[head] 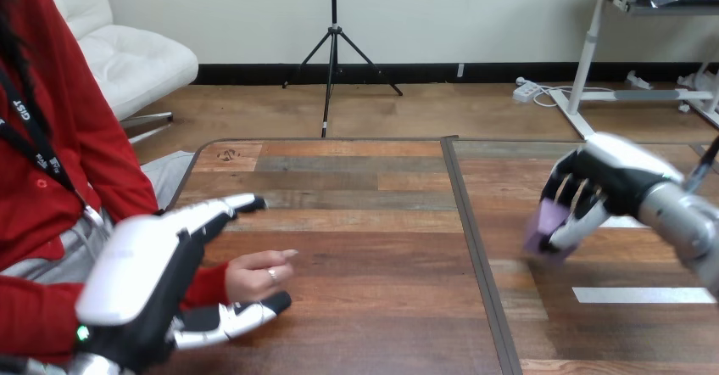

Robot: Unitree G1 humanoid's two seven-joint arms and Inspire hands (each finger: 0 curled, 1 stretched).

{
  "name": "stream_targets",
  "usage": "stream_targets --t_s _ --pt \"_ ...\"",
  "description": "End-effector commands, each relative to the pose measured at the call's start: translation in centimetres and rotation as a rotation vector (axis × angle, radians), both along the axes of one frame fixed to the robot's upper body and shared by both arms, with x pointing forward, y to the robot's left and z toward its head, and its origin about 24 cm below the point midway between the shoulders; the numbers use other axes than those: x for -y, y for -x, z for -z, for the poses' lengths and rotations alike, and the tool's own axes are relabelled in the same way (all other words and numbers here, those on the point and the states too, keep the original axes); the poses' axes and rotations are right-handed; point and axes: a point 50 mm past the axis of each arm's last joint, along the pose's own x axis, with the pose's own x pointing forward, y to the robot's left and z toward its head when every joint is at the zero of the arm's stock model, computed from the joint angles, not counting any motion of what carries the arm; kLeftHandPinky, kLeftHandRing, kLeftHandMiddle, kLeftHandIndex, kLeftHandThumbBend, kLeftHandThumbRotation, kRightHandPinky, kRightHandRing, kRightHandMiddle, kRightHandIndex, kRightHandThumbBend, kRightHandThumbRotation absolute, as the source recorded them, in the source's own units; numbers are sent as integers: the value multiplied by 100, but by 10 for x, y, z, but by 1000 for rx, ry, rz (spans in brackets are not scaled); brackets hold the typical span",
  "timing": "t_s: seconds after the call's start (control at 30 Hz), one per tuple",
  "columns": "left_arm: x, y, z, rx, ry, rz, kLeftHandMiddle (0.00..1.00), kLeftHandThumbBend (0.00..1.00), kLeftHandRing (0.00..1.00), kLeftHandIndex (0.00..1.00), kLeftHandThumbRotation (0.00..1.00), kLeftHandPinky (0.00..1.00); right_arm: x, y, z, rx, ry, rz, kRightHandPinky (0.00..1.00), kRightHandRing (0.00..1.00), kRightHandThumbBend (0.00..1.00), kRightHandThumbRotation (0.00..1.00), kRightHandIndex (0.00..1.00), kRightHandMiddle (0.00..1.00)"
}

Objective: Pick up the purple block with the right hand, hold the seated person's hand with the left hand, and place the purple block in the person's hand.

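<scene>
Inside curled fingers [570,193], purple block [543,225] (right hand [615,176])

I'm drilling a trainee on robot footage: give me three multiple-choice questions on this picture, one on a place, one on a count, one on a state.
1. Where is the purple block? A in the person's hand; B in the right robot hand; C in the left robot hand.
2. How many blocks are there? A three; B two; C one.
3. How are the left robot hand's fingers? A straight; B in a fist; C curled round the block.
1 B, its fingers curl round it. 2 C, only the purple one is seen. 3 A, they stretch out straight beside the person's hand.
</scene>
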Motion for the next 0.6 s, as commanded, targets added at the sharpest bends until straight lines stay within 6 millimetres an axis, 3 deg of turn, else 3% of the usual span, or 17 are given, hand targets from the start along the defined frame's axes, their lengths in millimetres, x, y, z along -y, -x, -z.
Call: stream_targets --t_s 0.0,0.57 --pt "2 -17 -29 132 -79 21 79 87 76 79 40 74 6 -13 -47 170 -20 -10 43 48 70 0 52 52" --pt "-2 -32 -28 80 -165 5 77 97 73 77 30 69 12 -10 -53 183 -53 4 45 49 70 0 52 53"
